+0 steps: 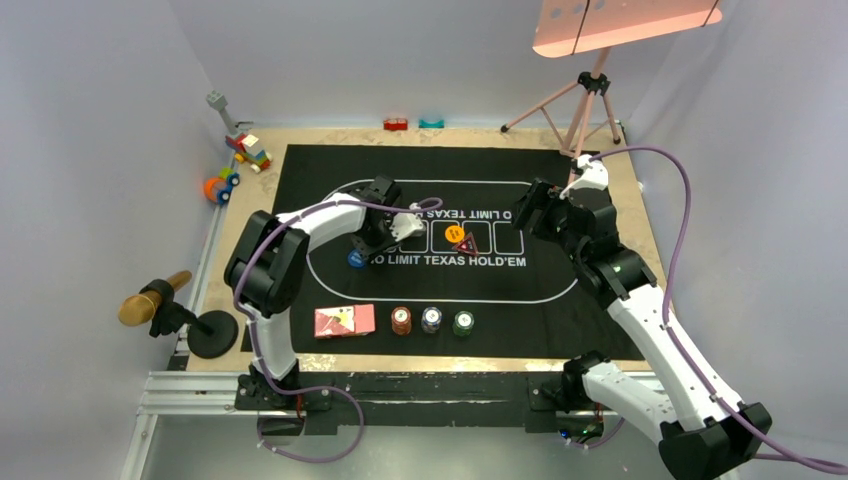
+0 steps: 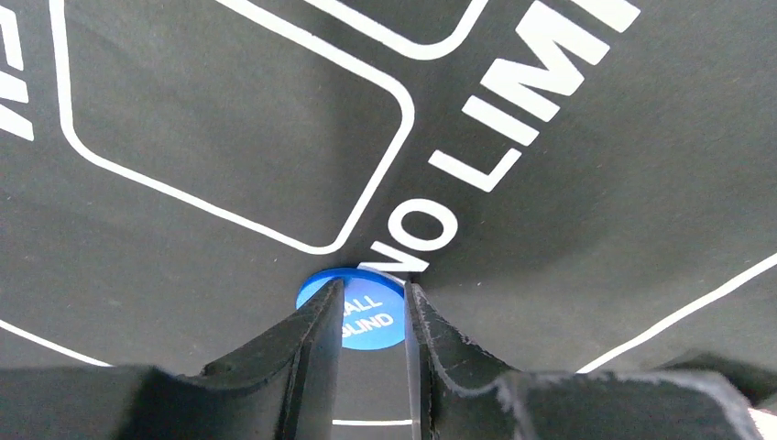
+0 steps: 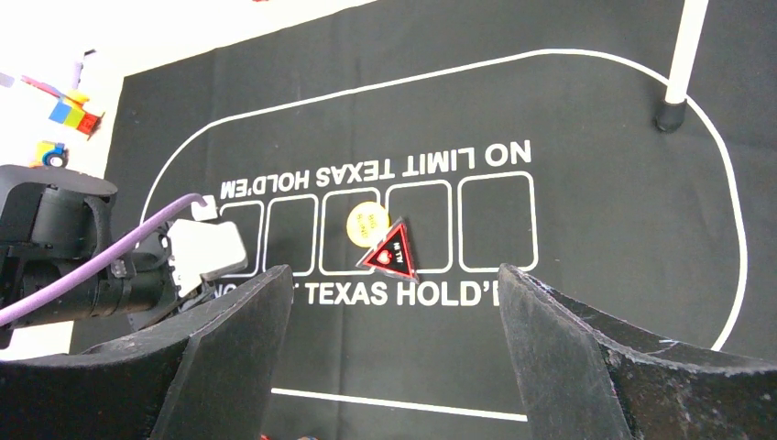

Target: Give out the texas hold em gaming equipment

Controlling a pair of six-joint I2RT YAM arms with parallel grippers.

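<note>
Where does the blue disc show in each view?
Top external: blue disc left of centre, at the left end of the near white lettering.
Left wrist: bottom centre.
Right wrist: not visible.
Shared landmark: the near white lettering.

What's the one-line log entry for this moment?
left jaws: partly open at flat blue round disc, hold unclear | right jaws: open, empty, above black printed mat
</note>
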